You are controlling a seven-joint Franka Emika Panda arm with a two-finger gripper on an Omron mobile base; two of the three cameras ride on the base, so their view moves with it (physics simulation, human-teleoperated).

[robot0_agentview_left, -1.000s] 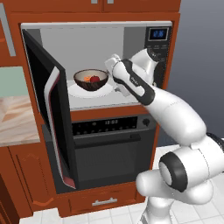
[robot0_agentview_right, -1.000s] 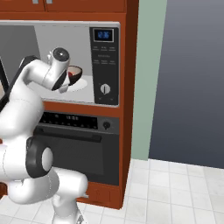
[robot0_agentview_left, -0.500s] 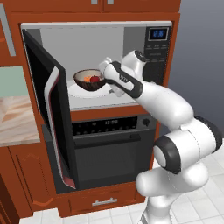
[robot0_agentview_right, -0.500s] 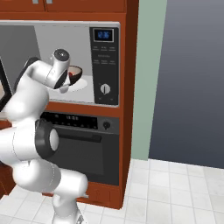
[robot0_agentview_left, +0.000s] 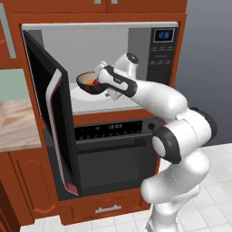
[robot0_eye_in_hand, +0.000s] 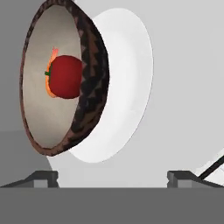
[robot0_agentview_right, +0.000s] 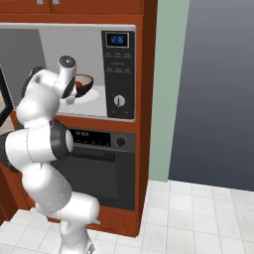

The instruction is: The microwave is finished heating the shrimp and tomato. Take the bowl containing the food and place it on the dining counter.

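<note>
Inside the open microwave (robot0_agentview_left: 108, 63), the bowl (robot0_agentview_left: 89, 83) sits on the white plate (robot0_agentview_left: 84, 94) with the tomato (robot0_eye_in_hand: 65, 77) and the shrimp (robot0_eye_in_hand: 51, 74) in it. Over the last second the arm has reached further left into the cavity, bringing the claw (robot0_agentview_left: 100, 77) from just right of the bowl to its rim. From the hand camera, the claw's fingertips (robot0_eye_in_hand: 43, 178) stand wide apart, nothing between them, and the bowl lies off to one side of the gap. No grip yet, I judge; the claw must line up on the rim before closing, well before any carry to the dining counter.
</note>
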